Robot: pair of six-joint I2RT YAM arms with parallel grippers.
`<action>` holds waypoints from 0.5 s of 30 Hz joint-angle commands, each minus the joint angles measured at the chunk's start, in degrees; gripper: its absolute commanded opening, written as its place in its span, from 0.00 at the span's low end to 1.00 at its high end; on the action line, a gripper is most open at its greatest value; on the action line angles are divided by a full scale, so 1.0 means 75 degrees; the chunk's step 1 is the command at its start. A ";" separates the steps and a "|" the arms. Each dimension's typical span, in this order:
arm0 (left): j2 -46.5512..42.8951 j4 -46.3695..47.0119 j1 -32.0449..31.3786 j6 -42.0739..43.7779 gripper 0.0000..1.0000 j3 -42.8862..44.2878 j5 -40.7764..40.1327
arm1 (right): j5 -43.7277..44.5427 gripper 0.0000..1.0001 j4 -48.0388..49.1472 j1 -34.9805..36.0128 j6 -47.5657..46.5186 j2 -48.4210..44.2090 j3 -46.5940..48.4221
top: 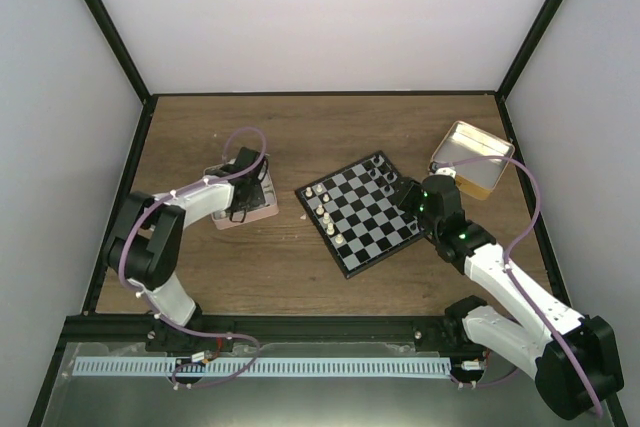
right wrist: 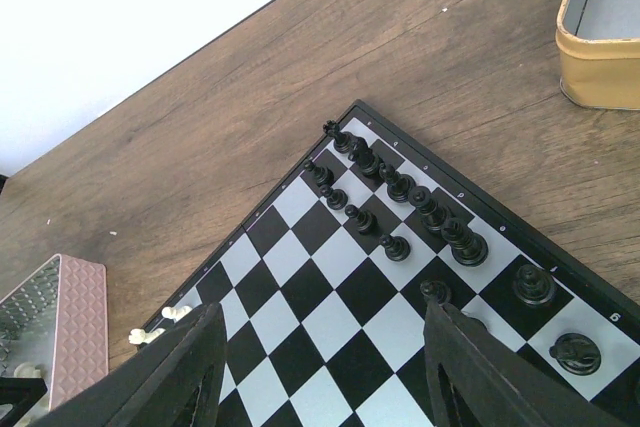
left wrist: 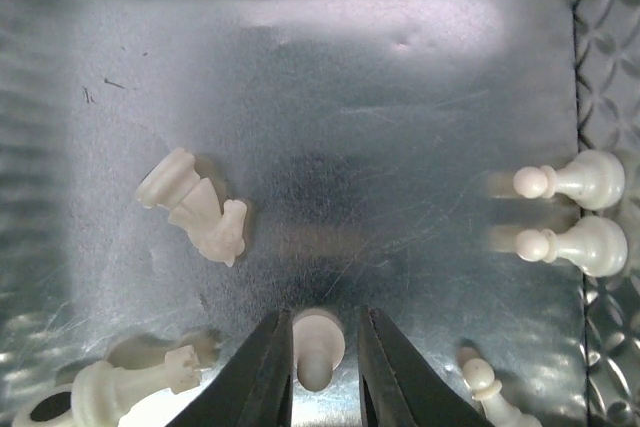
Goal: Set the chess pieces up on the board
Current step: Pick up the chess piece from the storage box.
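Chess pieces [top: 322, 209] are only partly set out. The board [top: 375, 232] lies right of the table's [top: 300, 137] middle, turned corner-on. Black men [right wrist: 398, 185] fill most of two rows on the side facing the table's right edge, though a finger hides the near end of those rows. Only a handful of cream men [top: 330, 229] stand on the side facing the left edge.

The rest of the cream set is in the pink-sided tin [top: 252, 217] toward the table's left edge — two pawns against one wall, a tumbled pair, and others at the near wall. The white side looks like the main work left.

The left gripper [left wrist: 322, 332] reaches into that tin, its jaws drawn in close on either side of a pawn [left wrist: 318, 357] on the tin floor; whether they grip it yet I cannot tell. The right gripper [right wrist: 322, 317] hovers over the board's right corner, jaws wide apart and empty. The yellow tin [top: 480, 182] sits at the far right corner, what shows of its inside bare.

Pale marks run along the board's rim — one reads as G, the rest are too small. No brand shows.
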 commanded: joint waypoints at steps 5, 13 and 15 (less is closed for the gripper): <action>0.0207 0.0302 0.0076 0.0156 0.12 0.0058 0.0059 | 0.0055 0.56 -0.0007 0.0054 0.0025 0.0019 -0.0011; -0.0602 0.0073 -0.0006 0.0333 0.10 0.0359 0.0079 | 0.0038 0.56 0.0023 0.0058 0.0062 0.0030 -0.0025; -0.0741 0.0015 -0.0034 0.0417 0.10 0.0513 0.0293 | 0.0022 0.56 0.0028 0.0052 0.0069 0.0050 -0.0016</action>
